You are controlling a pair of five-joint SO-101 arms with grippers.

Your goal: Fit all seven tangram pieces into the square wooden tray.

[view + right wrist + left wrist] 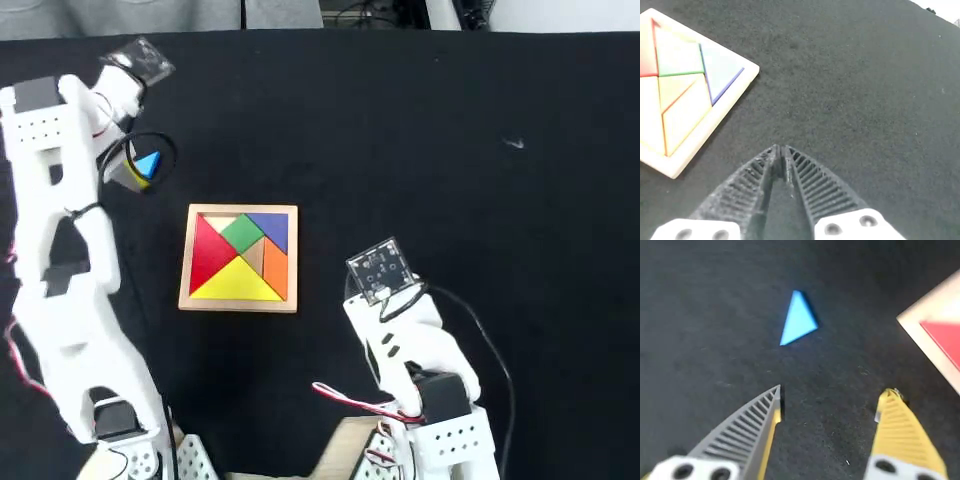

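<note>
One piece is not in the tray yet. It is the little blue triangle. It lies flat on the black desk, near the wooden tray but not touching it.

The left hand hangs over the desk just beside the triangle. Its two fingers are spread wide and hold nothing. The triangle is not between them; it sits a bit out past the tips.

The right hand is on the other side of the tray. Its fingers are pressed together with nothing in them.

I think the job now is to pick up the blue triangle. To do it well, the left hand should go forward first, so the triangle is right in the middle of the gap. Then it should go down until the tips almost touch the desk, because the piece is thin and flat. The fingers should squeeze two sides of the triangle, not a pointy corner, or it may spin or pop out. A slow, soft squeeze is best.

The tray looks nearly full, with red, yellow, green, blue and orange pieces. A pale spot at the edge next to the red piece may be the hole for the triangle, but I cannot be sure. The piece will need a turn to match it.
</note>
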